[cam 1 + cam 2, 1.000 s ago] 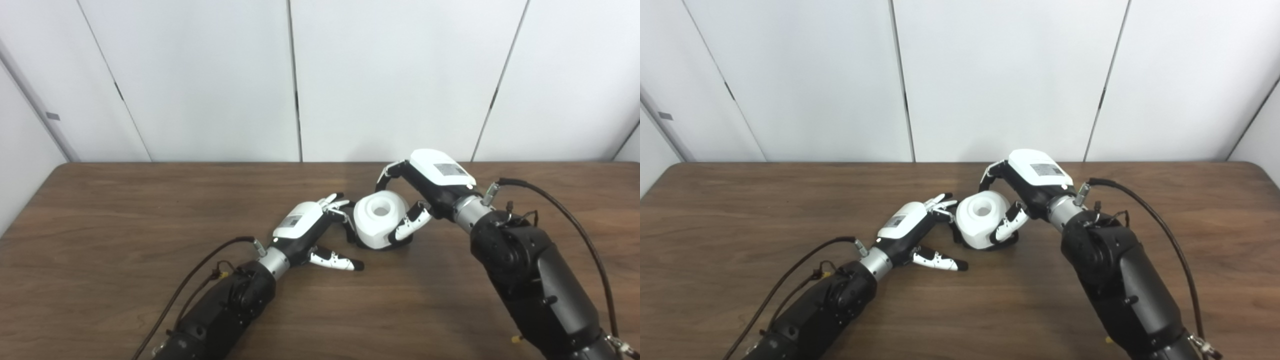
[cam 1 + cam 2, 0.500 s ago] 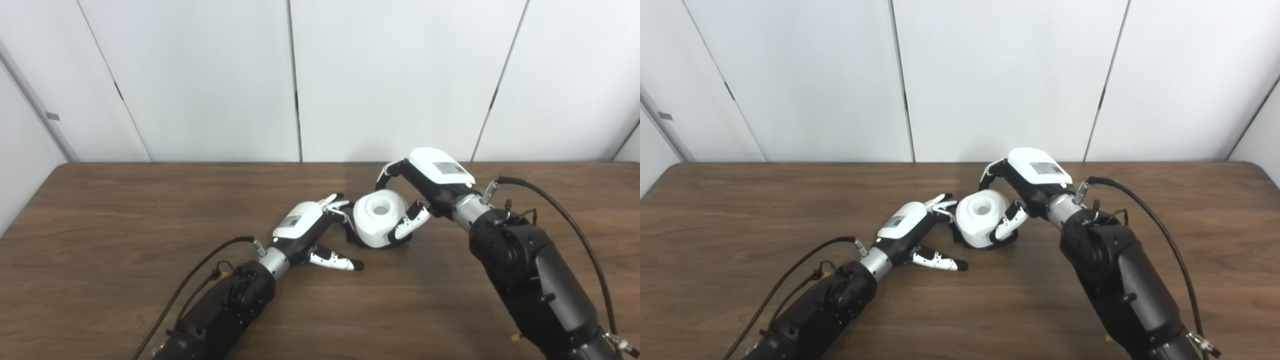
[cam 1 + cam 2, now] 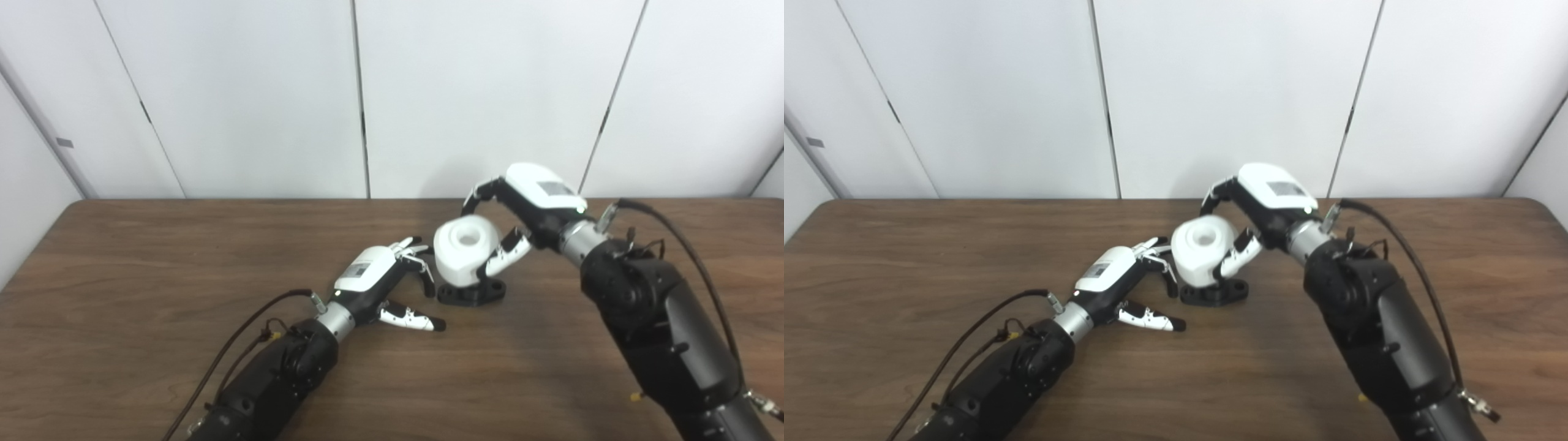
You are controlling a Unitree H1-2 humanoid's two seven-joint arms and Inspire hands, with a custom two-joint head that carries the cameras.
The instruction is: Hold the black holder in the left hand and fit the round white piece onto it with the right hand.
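Observation:
The round white piece (image 3: pixel 462 252), with a hole in its top, hangs over the table in my right hand (image 3: pixel 528 205); fingers wrap its far side and the thumb presses its right side. Directly under it the black holder (image 3: pixel 471 293) stands on the table with its flat base exposed. I cannot tell whether the piece's lower edge touches the holder. My left hand (image 3: pixel 378 278) lies open just left of the holder. Its fingers curl toward the holder's left end without gripping it, and its thumb stretches out along the table.
The brown wooden table (image 3: pixel 153 257) runs to a white panelled wall at the back. Black cables trail from both forearms, one near the left arm (image 3: pixel 245 331) and one arching over the right arm (image 3: pixel 686 245).
My right hand has risen with the white piece, uncovering the black holder's base that the piece hid before. The left hand has stayed in place.

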